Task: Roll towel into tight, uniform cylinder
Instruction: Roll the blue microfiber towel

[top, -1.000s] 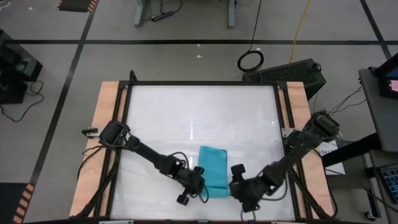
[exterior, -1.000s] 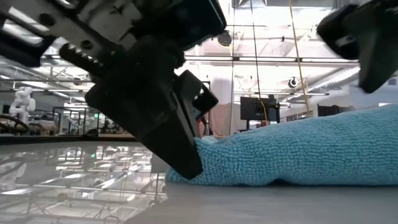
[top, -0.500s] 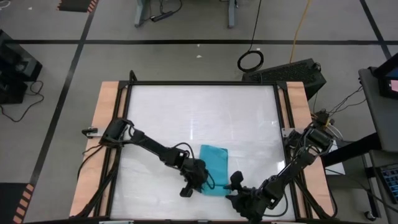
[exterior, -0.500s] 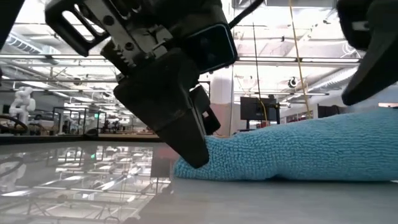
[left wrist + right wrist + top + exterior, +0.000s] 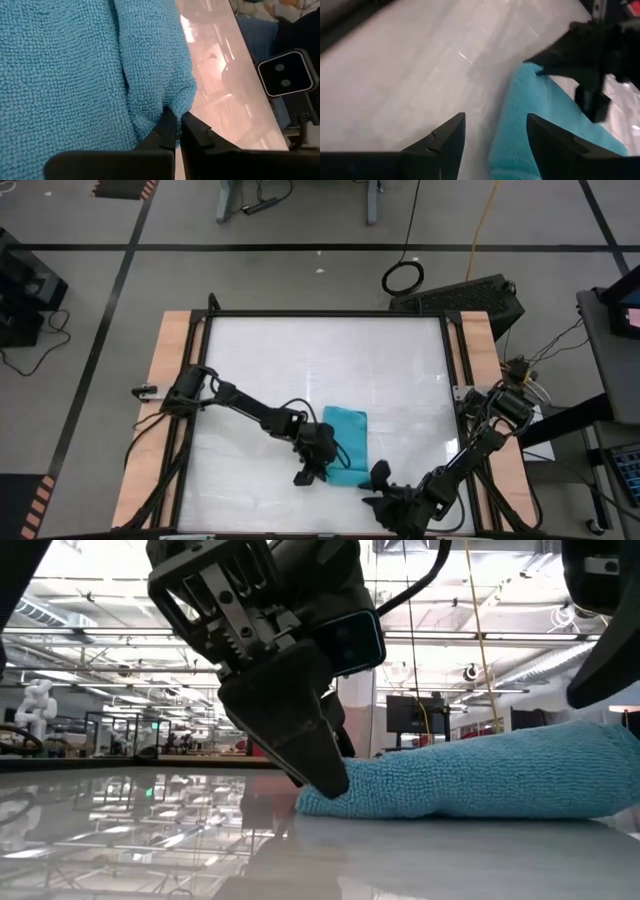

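The turquoise towel (image 5: 346, 442) lies folded on the white table (image 5: 300, 360), near its front edge, with a thick rounded fold along its near end (image 5: 480, 775). My left gripper (image 5: 177, 116) is at the towel's near left corner, its fingers almost together on the cloth; it also shows in the high view (image 5: 324, 460) and the low view (image 5: 335, 785). My right gripper (image 5: 496, 117) is open and empty, raised just off the towel's near right corner (image 5: 380, 477). The towel's end (image 5: 517, 135) shows between its fingers, farther off. My left gripper pinches the rim of the towel's fold (image 5: 176, 107) at the near left corner between its two fingertips (image 5: 169, 125). The fingers slant down from the table's left side (image 5: 320, 765). The towel rests on the table, bulging just beyond the fingertips.
The table's front edge is close behind both grippers. There is bare white tabletop (image 5: 320, 350) on the far side of the towel. Wooden side rails (image 5: 170, 380) and a black frame border the table. Room and equipment show beyond in the low view.
My left gripper has gone toward the table's right and far side, carrying the towel's near left corner with it, so the towel's near end has shifted farther and looks bunched. My right gripper has drawn back toward the near edge and come down, still off the towel.
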Robot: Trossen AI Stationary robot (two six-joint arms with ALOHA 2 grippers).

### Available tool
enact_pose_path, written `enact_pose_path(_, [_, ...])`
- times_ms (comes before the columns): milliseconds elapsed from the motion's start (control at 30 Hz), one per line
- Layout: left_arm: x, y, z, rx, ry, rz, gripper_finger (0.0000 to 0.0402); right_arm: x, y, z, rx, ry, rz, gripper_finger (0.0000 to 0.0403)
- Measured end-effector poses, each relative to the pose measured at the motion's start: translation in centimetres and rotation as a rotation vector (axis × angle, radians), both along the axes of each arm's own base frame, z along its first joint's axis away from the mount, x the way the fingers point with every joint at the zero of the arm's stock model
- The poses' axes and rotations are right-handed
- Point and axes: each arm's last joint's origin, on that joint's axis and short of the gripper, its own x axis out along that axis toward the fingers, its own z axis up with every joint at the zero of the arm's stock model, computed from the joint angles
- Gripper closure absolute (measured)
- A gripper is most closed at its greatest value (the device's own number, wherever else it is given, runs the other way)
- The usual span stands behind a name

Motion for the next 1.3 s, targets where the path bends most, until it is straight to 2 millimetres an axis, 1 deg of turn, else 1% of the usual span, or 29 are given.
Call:
enact_pose_path(233, [0.1,0.1,0.1,-0.034,0.000,-0.022,0.0390,-0.2,-0.9,-0.4,-0.044,0.043,-0.052,0.0207])
enact_pose_path(500, [0.2,-0.1,0.3,-0.086,-0.021,-0.042,0.0388,0.2,-1.9,-0.7,-0.061,0.087,-0.097,0.0241])
enact_pose_path(633, [0.2,-0.1,0.3,-0.097,-0.021,-0.051,0.0387,0.3,-2.4,-1.0,-0.030,0.119,-0.108,0.0256])
enact_pose_path(867, [0.3,-0.2,0.4,-0.100,-0.026,-0.054,0.0387,-0.1,-3.1,-2.1,0.054,0.099,-0.164,0.0278])
enact_pose_path(1000, [0.3,-0.2,0.4,-0.096,-0.026,-0.051,0.0386,-0.3,-3.2,-2.4,0.146,0.078,-0.239,0.0309])
enact_pose_path(1133, [0.2,-0.4,0.4,-0.084,-0.032,-0.049,0.0381,-0.2,-3.2,-2.5,0.220,0.093,-0.271,0.0362])
enact_pose_path(1200, [0.2,-0.7,0.4,-0.072,-0.042,-0.057,0.0367,-0.1,-3.2,-2.4,0.261,0.102,-0.287,0.0387])
enact_pose_path(1233, [0.1,-0.9,0.4,-0.060,-0.050,-0.063,0.0356,0.0,-3.2,-2.4,0.286,0.110,-0.293,0.0393])
enact_pose_path(1300, [0.0,-1.5,0.5,-0.035,-0.071,-0.077,0.0330,0.2,-3.3,-2.2,0.343,0.126,-0.315,0.0392])
